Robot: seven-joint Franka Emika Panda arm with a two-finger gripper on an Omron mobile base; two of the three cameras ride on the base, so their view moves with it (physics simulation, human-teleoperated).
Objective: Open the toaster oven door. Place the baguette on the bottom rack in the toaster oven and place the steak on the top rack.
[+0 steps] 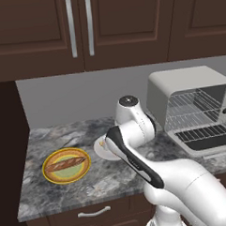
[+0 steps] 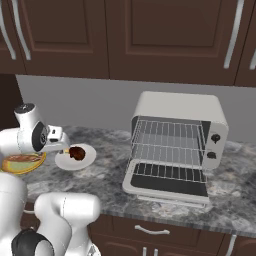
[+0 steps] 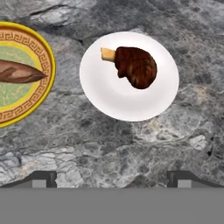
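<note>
Already the toaster oven door [image 2: 167,185] lay open, both racks bare, while the baguette [image 1: 66,164] sat on its yellow plate [image 1: 52,176] at nine o'clock of the steak [image 3: 135,66], over which the released pincer [image 3: 112,177] hovered above the worktop [image 3: 131,148], holding nothing.

The toaster oven [image 2: 177,137] stands at the counter's [image 2: 100,180] right end, its door [image 2: 167,183] dropped forward. Left of it the steak [image 2: 77,153] lies on a plate [image 2: 80,161]; farther left, near the counter's left edge, the baguette [image 1: 66,163] lies on another plate [image 1: 51,174].
</note>
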